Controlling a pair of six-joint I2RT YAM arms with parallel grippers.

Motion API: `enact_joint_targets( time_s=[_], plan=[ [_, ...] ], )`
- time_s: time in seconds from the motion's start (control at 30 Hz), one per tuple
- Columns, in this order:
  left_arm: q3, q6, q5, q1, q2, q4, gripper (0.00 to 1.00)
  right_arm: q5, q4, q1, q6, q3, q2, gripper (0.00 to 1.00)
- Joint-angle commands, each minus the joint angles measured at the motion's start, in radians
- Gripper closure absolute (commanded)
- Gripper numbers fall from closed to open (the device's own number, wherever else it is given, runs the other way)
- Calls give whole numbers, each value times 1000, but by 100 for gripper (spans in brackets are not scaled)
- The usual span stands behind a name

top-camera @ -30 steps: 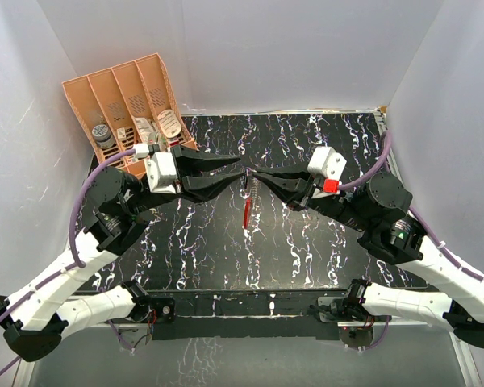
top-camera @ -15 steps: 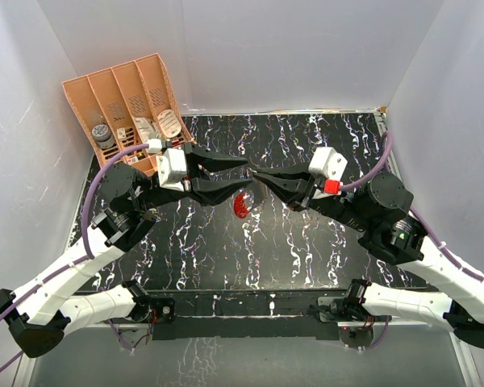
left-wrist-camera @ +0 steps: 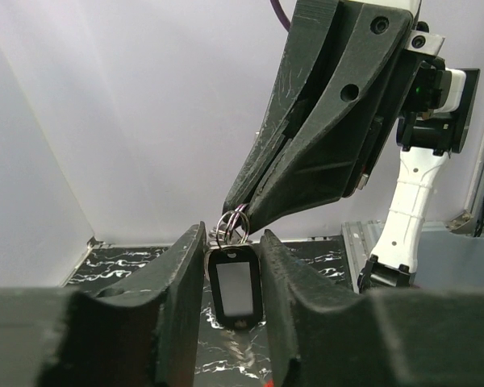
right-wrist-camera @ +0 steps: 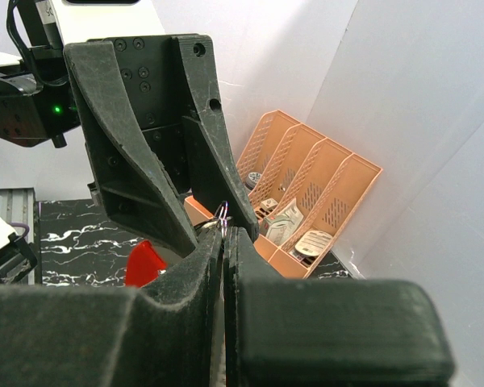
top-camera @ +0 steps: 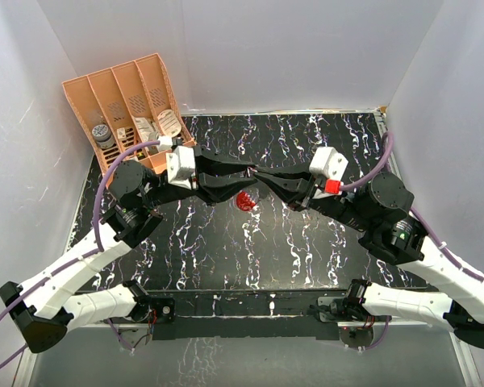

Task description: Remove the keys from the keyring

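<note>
One keyring (left-wrist-camera: 235, 284) where left gripper (left-wrist-camera: 233, 240) meets right gripper (right-wrist-camera: 224, 234); one four-slot organiser (top-camera: 75, 97)

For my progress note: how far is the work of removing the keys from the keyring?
Done: nothing yet; no key lies loose on the table. In hand: the right gripper, jaws shut, holds up the keyring by its thin ring; its black tag hangs between the left gripper's parted jaws. Left: sliding the keys, too small to make out here, off that ring.

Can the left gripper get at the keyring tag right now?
Likely yes: the tag hangs right between the left gripper's fingers with nothing in between, while the right gripper pinches only the ring above it.
</note>
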Motion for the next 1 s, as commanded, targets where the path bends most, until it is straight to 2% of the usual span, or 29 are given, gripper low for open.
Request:
enact_joint_targets(
  time_s=[0.0,0.2,0.67,0.97],
  plan=[
    [1,-15,38,-4,-3,45,83,-9,86,-4,-2,38,-22,100],
    [-14,-1,24,-4,-26,32,100,-3,87,-4,-2,38,-23,100],
    [-81,45,-71,-4,-100,53,100,2,96,-5,-6,31,-35,100],
    [-81,49,-97,-4,-91,58,100,-13,97,-4,2,41,-35,100]
  ],
)
